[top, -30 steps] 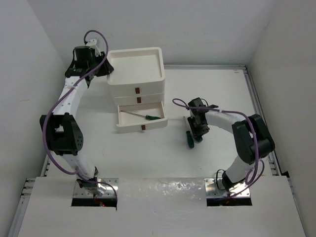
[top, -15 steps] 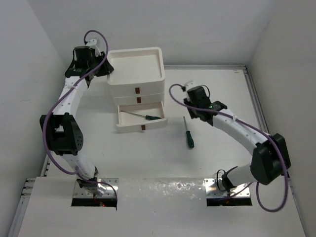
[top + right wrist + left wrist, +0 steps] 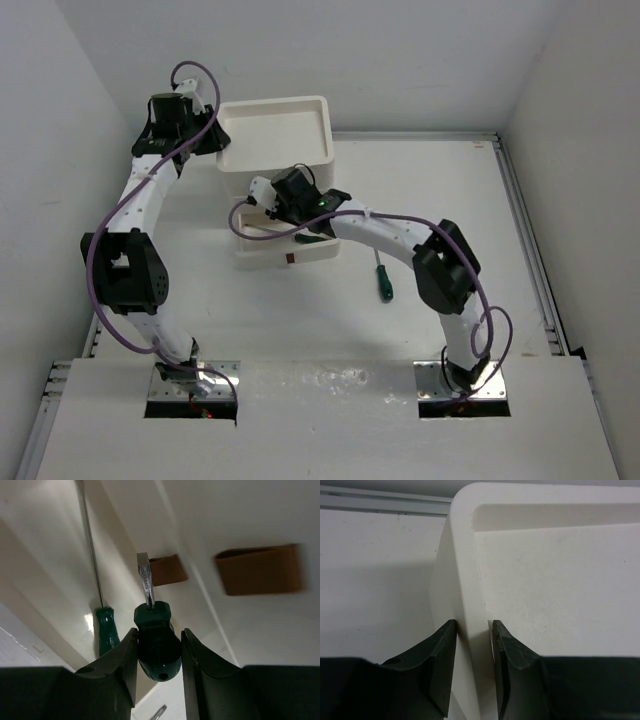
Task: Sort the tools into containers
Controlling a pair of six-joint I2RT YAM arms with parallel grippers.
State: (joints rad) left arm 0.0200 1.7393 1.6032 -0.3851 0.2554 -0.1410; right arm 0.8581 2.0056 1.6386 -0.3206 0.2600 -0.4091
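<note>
— Why clamp the left gripper (image 3: 472,645) across the side wall of the containers (image 3: 465,555), with one finger inside the top tray and one outside?
— Probably to brace the white stack against sliding. Reads as a steadying hold, not a lift.
— And the right gripper (image 3: 159,652)?
— Closed on a stubby dark green screwdriver (image 3: 157,642), pinched by the handle, blade pointing away toward the drawer fronts. Hangs over the open drawer (image 3: 265,258) at the foot of the stack, going by the overhead view.
— Why by the handle?
— Likely to keep the blade free and to let go cleanly over the drawer.
— Anything in that drawer?
— Yes: a long thin-shafted green screwdriver (image 3: 106,630), lying flat, close beside the held one in the wrist view. Cannot tell whether touching.
— And in the top tray?
— Nothing visible there. Above the open drawer, only closed fronts, each with a brown tab (image 3: 260,570); contents hidden.
— Anything outside the stack?
— One more green-handled screwdriver (image 3: 384,283), lying on the table (image 3: 450,180), apart from the stack and to its right.
— So, next?
— Presumably release into the open drawer, then go for that one.
</note>
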